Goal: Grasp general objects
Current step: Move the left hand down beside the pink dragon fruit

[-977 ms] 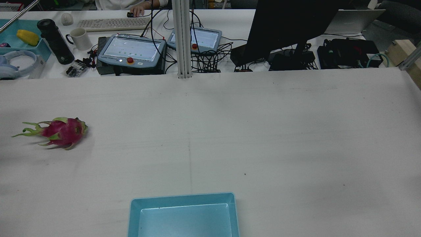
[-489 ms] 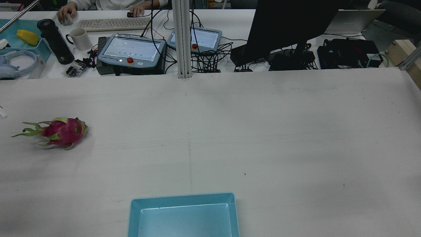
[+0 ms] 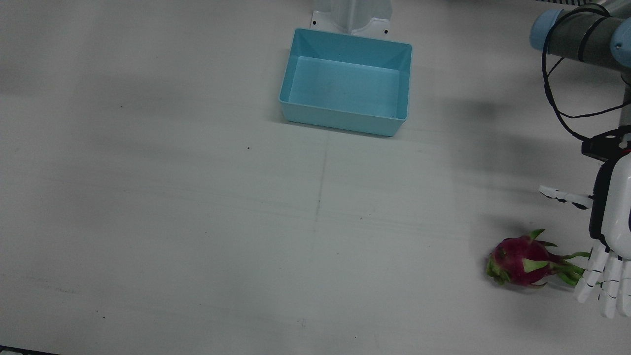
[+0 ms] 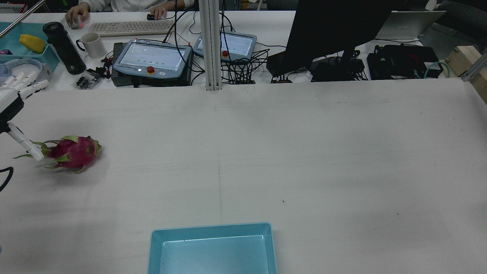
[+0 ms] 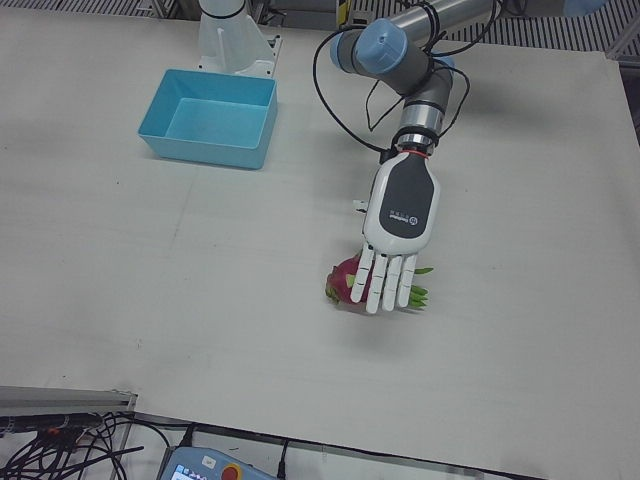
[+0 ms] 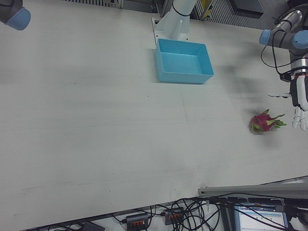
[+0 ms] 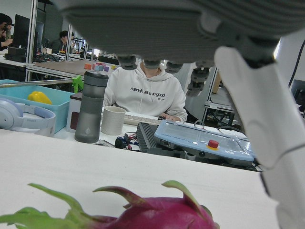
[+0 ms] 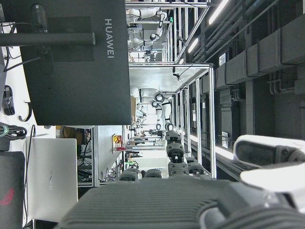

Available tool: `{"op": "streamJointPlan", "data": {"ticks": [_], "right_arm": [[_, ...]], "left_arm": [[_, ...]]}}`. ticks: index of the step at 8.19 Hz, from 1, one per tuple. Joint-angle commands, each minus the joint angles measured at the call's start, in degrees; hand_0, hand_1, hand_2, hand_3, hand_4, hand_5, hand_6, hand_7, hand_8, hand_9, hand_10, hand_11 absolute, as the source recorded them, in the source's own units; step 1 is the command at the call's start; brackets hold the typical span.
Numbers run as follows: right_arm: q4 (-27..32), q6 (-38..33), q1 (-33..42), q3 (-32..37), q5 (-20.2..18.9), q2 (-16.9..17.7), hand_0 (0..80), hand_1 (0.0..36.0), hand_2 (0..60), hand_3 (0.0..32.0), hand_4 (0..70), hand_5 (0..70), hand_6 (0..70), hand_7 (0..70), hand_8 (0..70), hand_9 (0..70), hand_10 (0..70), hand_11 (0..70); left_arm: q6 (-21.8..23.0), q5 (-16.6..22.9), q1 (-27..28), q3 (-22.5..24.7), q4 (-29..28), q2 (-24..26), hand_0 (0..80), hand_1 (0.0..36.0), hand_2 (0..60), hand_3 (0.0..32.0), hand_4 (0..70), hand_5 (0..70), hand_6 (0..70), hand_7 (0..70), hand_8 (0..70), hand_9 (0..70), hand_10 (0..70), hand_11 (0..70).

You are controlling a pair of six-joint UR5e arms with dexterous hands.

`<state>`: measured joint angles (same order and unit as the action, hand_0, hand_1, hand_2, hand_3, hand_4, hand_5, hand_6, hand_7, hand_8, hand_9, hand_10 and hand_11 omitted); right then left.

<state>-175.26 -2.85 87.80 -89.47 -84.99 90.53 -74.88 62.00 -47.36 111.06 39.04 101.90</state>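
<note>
A pink dragon fruit (image 3: 517,259) with green scales lies on the white table near the robot's left side; it also shows in the rear view (image 4: 74,152), the left-front view (image 5: 343,280) and the right-front view (image 6: 261,123). My left hand (image 5: 400,215) is open, fingers straight and spread, hovering over the fruit's leafy end (image 3: 611,231). In the rear view the hand (image 4: 15,95) has one finger just by the leaf tips. The left hand view shows the fruit (image 7: 157,217) close below the palm. My right hand (image 8: 181,200) shows only in its own view, open and empty, raised away from the table.
A light blue bin (image 3: 340,123) stands at the table's near-robot middle, also in the rear view (image 4: 213,228). Beyond the table's far edge are teach pendants (image 4: 154,57), a monitor (image 4: 335,30), cables, a bottle (image 4: 64,47) and a seated person.
My left hand has come into the rear view from the left edge and now hangs over the fruit's leafy end. The fruit has not moved.
</note>
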Motion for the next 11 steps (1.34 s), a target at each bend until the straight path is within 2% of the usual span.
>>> {"op": "streamJointPlan", "data": {"ticks": [1,2,4,5,6,7,8,10,11], "right_arm": [[0.0,0.04,0.0,0.0,0.0,0.0,0.0,0.0,0.0,0.0,0.0,0.0,0.0,0.0,0.0,0.0,0.0,0.0],[0.0,-0.05,0.0,0.0,0.0,0.0,0.0,0.0,0.0,0.0,0.0,0.0,0.0,0.0,0.0,0.0,0.0,0.0],[0.0,-0.05,0.0,0.0,0.0,0.0,0.0,0.0,0.0,0.0,0.0,0.0,0.0,0.0,0.0,0.0,0.0,0.0],[0.0,0.03,0.0,0.0,0.0,0.0,0.0,0.0,0.0,0.0,0.0,0.0,0.0,0.0,0.0,0.0,0.0,0.0],[0.0,0.04,0.0,0.0,0.0,0.0,0.0,0.0,0.0,0.0,0.0,0.0,0.0,0.0,0.0,0.0,0.0,0.0],[0.0,0.04,0.0,0.09,0.0,0.0,0.0,0.0,0.0,0.0,0.0,0.0,0.0,0.0,0.0,0.0,0.0,0.0],[0.0,0.04,0.0,0.0,0.0,0.0,0.0,0.0,0.0,0.0,0.0,0.0,0.0,0.0,0.0,0.0,0.0,0.0],[0.0,-0.05,0.0,0.0,0.0,0.0,0.0,0.0,0.0,0.0,0.0,0.0,0.0,0.0,0.0,0.0,0.0,0.0],[0.0,-0.05,0.0,0.0,0.0,0.0,0.0,0.0,0.0,0.0,0.0,0.0,0.0,0.0,0.0,0.0,0.0,0.0]], "left_arm": [[4.62,-1.97,2.27,-5.47,-2.45,0.32,56.0,25.6,14.3,0.0,0.0,14.5,0.0,4.5,0.0,0.0,2.1,5.9],[10.66,-2.06,2.53,-10.12,-4.74,0.58,58.0,27.7,15.4,0.0,0.0,13.5,0.0,4.7,0.0,0.0,2.4,6.5],[11.07,-2.32,5.33,-12.44,-5.03,2.34,58.1,27.7,15.5,0.0,0.0,8.3,0.0,3.4,0.0,0.0,2.0,5.9],[11.07,-4.76,6.48,-12.62,-2.41,3.47,58.1,27.8,14.9,0.0,0.0,1.9,0.0,2.5,0.0,0.0,1.2,4.8],[11.16,-6.35,6.49,-12.36,1.36,5.23,57.4,27.2,13.9,0.0,0.0,2.1,0.0,1.5,0.0,0.0,0.7,4.0],[11.25,-6.45,6.58,-12.62,4.0,6.9,57.5,27.5,14.9,0.0,0.0,6.2,0.0,2.4,0.0,0.0,1.2,4.8],[11.33,-6.8,6.58,-12.89,5.68,7.87,60.2,30.4,19.1,0.0,0.0,13.4,0.0,3.9,0.0,0.0,2.2,6.4],[11.68,-10.57,9.46,-14.98,11.04,10.5,61.7,32.0,21.0,0.0,0.0,19.0,0.0,4.7,0.0,0.0,2.8,7.5],[11.69,-11.8,10.35,-16.91,11.41,11.74,62.6,32.4,21.0,0.0,0.0,20.3,0.0,5.0,0.0,0.0,3.0,7.9]]}}
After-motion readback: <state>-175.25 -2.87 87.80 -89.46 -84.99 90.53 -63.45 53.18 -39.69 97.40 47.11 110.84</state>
